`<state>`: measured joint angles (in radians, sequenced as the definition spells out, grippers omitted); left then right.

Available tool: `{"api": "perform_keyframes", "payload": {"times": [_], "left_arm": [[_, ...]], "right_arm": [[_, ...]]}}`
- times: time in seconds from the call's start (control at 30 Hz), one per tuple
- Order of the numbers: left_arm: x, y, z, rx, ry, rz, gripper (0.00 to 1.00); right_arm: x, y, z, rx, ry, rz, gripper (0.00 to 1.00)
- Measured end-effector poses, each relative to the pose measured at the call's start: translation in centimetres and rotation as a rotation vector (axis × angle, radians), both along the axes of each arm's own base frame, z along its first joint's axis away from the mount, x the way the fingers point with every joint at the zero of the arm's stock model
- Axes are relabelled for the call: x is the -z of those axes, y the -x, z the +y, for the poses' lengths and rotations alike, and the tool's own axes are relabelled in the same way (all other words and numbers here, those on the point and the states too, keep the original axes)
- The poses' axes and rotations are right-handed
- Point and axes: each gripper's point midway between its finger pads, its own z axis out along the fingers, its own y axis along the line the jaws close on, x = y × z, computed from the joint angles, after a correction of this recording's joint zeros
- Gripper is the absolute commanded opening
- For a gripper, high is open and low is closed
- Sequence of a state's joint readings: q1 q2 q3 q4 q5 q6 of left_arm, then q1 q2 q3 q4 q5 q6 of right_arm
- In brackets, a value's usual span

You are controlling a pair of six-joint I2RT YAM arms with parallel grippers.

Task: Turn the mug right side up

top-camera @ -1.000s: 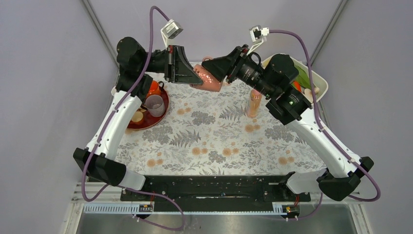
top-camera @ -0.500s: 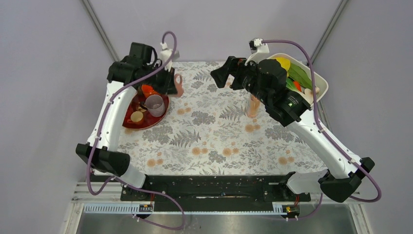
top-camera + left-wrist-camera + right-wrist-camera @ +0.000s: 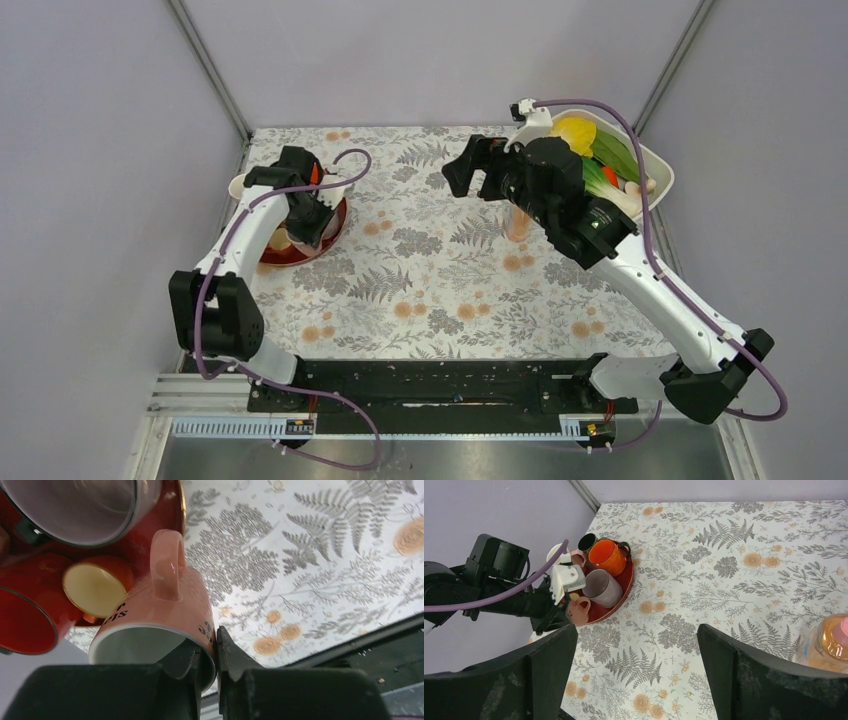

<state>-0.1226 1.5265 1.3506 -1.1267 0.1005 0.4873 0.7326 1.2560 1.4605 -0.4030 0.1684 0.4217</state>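
Mug point(image 3: 160, 615), pinched by left gripper point(image 3: 215, 641), now down at tray point(image 3: 623, 589); right gripper point(image 3: 636, 636) gapes empty.

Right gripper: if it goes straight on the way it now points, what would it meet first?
Most likely the grey wall beyond the table. No object shows between its open fingers, though depth is unclear.
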Motion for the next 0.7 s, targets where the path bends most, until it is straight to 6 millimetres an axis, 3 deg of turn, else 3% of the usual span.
{"api": "perform_keyframes", "payload": {"times": [0.2,0.7], "left_arm": [[2.1,-3.3,1.1,-0.029,0.0,-0.051,0.0],[5.9,-4.0,2.4,-0.003,-0.036,0.003,0.0]], "right_arm": [[-0.2,0.5,-1.1,0.024,0.002,-0.016,0.99],[-1.1,0.8,-2.1,0.048,0.0,-0.048,0.99]]}}
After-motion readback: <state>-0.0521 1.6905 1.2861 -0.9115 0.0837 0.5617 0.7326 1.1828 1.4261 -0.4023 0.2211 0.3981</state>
